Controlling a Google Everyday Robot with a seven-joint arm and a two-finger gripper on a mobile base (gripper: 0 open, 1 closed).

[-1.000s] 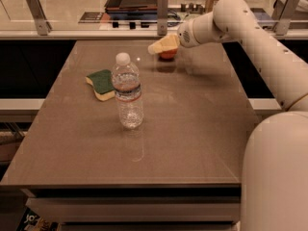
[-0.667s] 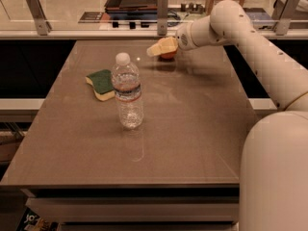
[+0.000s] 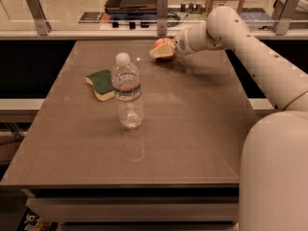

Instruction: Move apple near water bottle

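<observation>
The apple (image 3: 162, 43), small and red-orange, is at the far middle of the brown table (image 3: 192, 129), between the fingers of my gripper (image 3: 160, 50). The gripper's cream fingers are closing around it, and only the apple's top shows above them. It still rests on the tabletop. The water bottle (image 3: 128, 93), clear and ribbed with a white cap and a thin label band, stands upright near the table's middle left. It is well in front of and to the left of the gripper.
A green-and-yellow sponge (image 3: 102, 84) lies flat just left of and behind the bottle. A glass rail with metal posts (image 3: 162, 6) runs along the table's far edge. My arm (image 3: 250, 47) reaches in from the right.
My gripper has moved down a little and is closing around the apple, which is still on the table. The bottle and sponge have not moved.
</observation>
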